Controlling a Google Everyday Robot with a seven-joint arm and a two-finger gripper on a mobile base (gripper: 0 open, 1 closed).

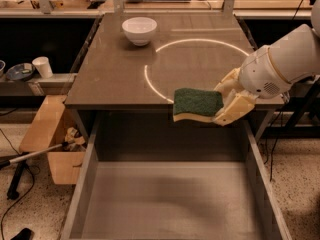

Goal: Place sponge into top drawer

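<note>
Dark green sponge: a wavy-edged sponge (197,104) with a dark green scouring top and a pale yellow foam base hangs in the air, green side up, at the table's front edge and above the back part of the open drawer (it appears to rest on neither).
Gripper: the cream-coloured two-finger gripper (222,103) pinches the sponge's right end, a finger pressed on either side; it sits at the front right of the table.
Arm: a white, rounded arm (285,64) reaches in from the right.
Top drawer: the wide, shallow grey drawer (170,204) is pulled out toward the camera, with its flat bottom and low side walls showing.
Table: a flat brown tabletop (115,74) with a thin white ring (150,81) marked on it.
Bowl: a round white bowl (139,30) stands near the back left, well apart from the sponge.
Left of the table: an open cardboard box (47,134) sits on the floor beside the table leg; a white paper cup (43,67) stands on a low shelf further left.
</note>
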